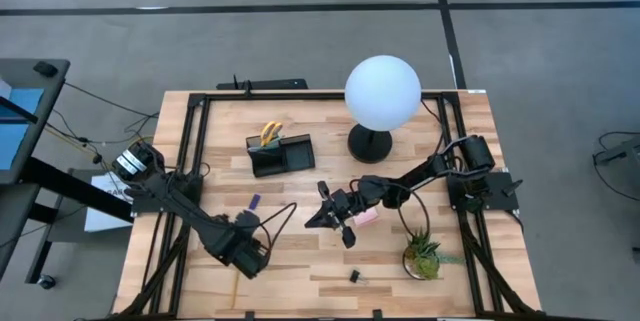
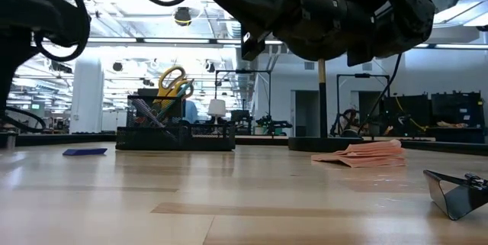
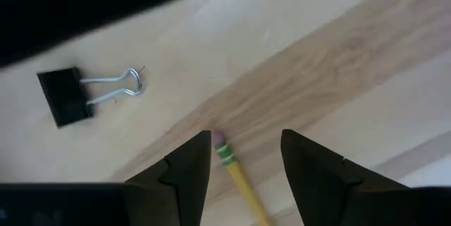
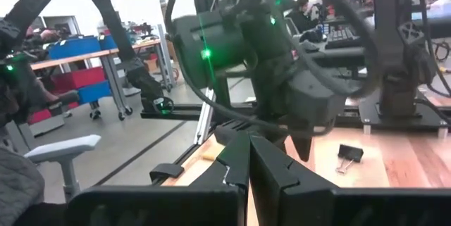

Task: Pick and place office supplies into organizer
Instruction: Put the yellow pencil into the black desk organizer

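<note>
My left gripper (image 1: 248, 254) is low over the table's near left, open. Its fingers stand on either side of the eraser end of a yellow pencil (image 3: 238, 175) that lies flat on the wood, and they do not touch it. A black binder clip (image 3: 70, 96) lies nearby. My right gripper (image 1: 324, 217) hangs above the table's middle, shut and empty, beside the pink sticky-note pad (image 1: 366, 217), which lies flat. The black organizer (image 1: 281, 154) stands at the far middle with the yellow-handled scissors (image 1: 270, 132) upright in its cup. A small blue piece (image 1: 254, 202) lies in front of it.
The white globe lamp (image 1: 382, 92) on its round black base (image 1: 370, 145) stands at the far right. A green potted plant (image 1: 425, 256) stands at the near right. The black clip (image 1: 354, 276) lies near the front edge. Black frame rails run along the table's sides.
</note>
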You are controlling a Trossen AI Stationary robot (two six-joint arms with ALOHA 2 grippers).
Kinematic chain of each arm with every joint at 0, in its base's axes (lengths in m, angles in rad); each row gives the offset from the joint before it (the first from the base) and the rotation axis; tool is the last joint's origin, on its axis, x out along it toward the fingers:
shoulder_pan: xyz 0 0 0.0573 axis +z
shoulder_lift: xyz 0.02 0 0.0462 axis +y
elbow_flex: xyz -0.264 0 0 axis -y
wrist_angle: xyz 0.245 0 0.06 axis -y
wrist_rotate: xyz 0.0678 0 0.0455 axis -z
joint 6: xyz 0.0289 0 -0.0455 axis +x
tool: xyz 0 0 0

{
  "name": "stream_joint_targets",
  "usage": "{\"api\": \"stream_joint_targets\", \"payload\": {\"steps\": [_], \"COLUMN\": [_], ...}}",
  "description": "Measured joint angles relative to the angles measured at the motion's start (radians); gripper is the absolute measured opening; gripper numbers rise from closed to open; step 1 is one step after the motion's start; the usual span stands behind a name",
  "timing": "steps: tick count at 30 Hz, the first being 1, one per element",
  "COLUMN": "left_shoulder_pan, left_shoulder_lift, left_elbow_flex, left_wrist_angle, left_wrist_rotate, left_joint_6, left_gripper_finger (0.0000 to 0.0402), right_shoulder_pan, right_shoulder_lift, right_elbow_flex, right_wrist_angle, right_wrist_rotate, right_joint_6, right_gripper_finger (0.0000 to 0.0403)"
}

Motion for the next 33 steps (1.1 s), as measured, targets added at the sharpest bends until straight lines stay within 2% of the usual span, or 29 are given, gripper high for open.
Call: {"api": "stream_joint_targets", "payload": {"steps": [4, 12, 19, 26, 33], "left_shoulder_pan": [-0.018, -0.028, -0.027, -0.027, -0.027], "left_shoulder_lift": [-0.001, -0.001, -0.001, -0.004, -0.003], "left_elbow_flex": [-0.018, -0.056, -0.117, -0.14, -0.141], "left_wrist_angle": [0.0, 0.027, 0.169, 0.175, 0.178], "left_wrist_rotate": [0.0, 0.004, 0.008, 0.03, 0.038], "left_joint_6": [-0.092, -0.17, -0.176, -0.175, -0.16], "left_gripper_finger": [0.0169, 0.0169, 0.0169, 0.0168, 0.0116], "right_shoulder_pan": [0.0, 0.0, 0.0, -0.002, -0.006], "right_shoulder_lift": [0.0, 0.0, 0.0, 0.0, 0.0], "right_elbow_flex": [0.0, 0.0, 0.0, 0.0, 0.0], "right_wrist_angle": [-0.033, -0.043, -0.043, -0.044, -0.053], "right_wrist_rotate": [0.0, 0.0, 0.0, 0.0, -0.001], "right_joint_6": [0.0, 0.0, -0.001, -0.002, -0.001], "right_gripper_finger": [0.0, 0.0, 0.0, 0.0, 0.0]}}
